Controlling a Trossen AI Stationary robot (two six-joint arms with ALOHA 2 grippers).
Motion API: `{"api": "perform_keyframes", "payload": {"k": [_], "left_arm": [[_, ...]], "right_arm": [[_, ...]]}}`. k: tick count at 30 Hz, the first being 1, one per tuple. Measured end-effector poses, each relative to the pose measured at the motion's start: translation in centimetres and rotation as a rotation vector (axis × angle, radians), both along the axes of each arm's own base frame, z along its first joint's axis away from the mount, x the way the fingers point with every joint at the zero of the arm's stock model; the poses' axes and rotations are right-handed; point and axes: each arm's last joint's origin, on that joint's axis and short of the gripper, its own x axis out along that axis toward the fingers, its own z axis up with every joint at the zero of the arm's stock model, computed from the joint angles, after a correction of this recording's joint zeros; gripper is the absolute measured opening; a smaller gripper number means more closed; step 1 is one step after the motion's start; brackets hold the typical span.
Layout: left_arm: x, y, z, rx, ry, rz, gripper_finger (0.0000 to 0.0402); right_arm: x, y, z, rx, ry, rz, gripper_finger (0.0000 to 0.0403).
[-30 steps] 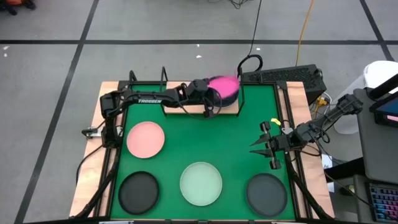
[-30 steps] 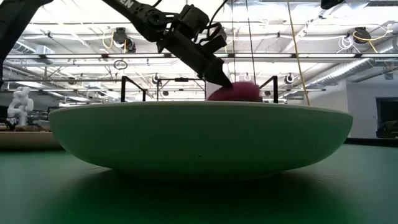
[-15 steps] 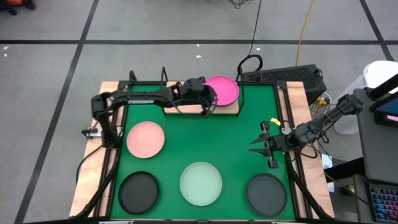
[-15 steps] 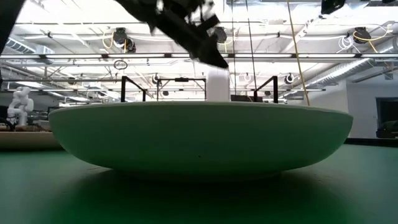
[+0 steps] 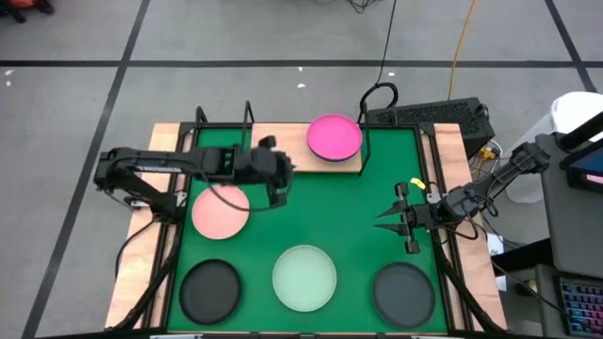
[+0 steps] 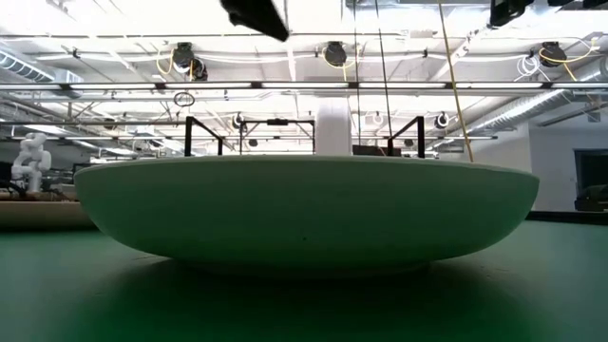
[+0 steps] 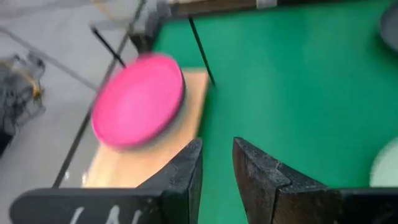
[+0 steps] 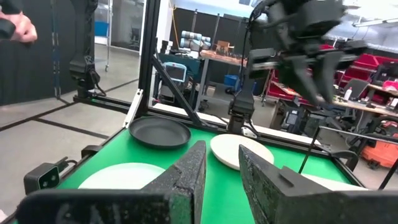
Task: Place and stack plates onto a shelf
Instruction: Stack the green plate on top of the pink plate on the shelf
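The magenta plate (image 5: pixel 334 137) lies flat on the right part of the shelf (image 5: pixel 325 168), a light-wood board in a black wire frame at the table's far edge. In the left wrist view a dark rim shows under the magenta plate (image 7: pixel 138 99). My left gripper (image 5: pixel 280 191) hovers off the shelf toward the table's left, by the far right rim of the pale pink plate (image 5: pixel 220 210), its fingers (image 7: pixel 186 174) a narrow gap apart and empty. My right gripper (image 5: pixel 384 222) waits at the table's right side, narrowly open and empty.
On the green mat lie a mint green plate (image 5: pixel 304 277), which fills the low view (image 6: pixel 304 214), and two dark plates (image 5: pixel 210 291) (image 5: pixel 403 293) along the near edge. The shelf's left half has bare room. A person's hand (image 8: pixel 17 25) shows beyond the table.
My left gripper has parted from the magenta plate, which was tilted at the shelf and now lies flat there. The gripper has drawn back from the shelf toward the table's left and near side, rising to the top edge of the low view.
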Motion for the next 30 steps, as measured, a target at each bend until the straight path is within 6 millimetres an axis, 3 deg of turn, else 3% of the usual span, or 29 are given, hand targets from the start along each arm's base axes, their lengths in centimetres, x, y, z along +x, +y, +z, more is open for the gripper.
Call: {"api": "perform_keyframes", "payload": {"k": [6,10,17,21,30], "left_arm": [[-1.7,-3.4,-2.6,-0.059,0.165,0.056,0.0094],[-2.2,-5.3,-3.9,-0.084,0.185,0.058,0.0094],[-4.1,-6.7,-5.1,-0.058,0.165,0.097,0.0094],[-5.3,-6.5,-6.1,0.022,0.049,0.173,0.0094],[-6.9,-6.0,-8.8,0.029,-0.399,0.097,0.0094]], "right_arm": [[0.0,0.0,0.0,0.020,0.003,0.001,0.0080],[0.0,0.0,0.0,0.021,0.003,0.002,0.0080],[0.0,0.0,-0.1,0.029,0.012,0.002,0.0080],[0.2,0.1,-0.4,0.058,0.045,-0.001,0.0080],[1.3,0.4,-1.0,0.064,0.057,-0.108,0.0080]]}}
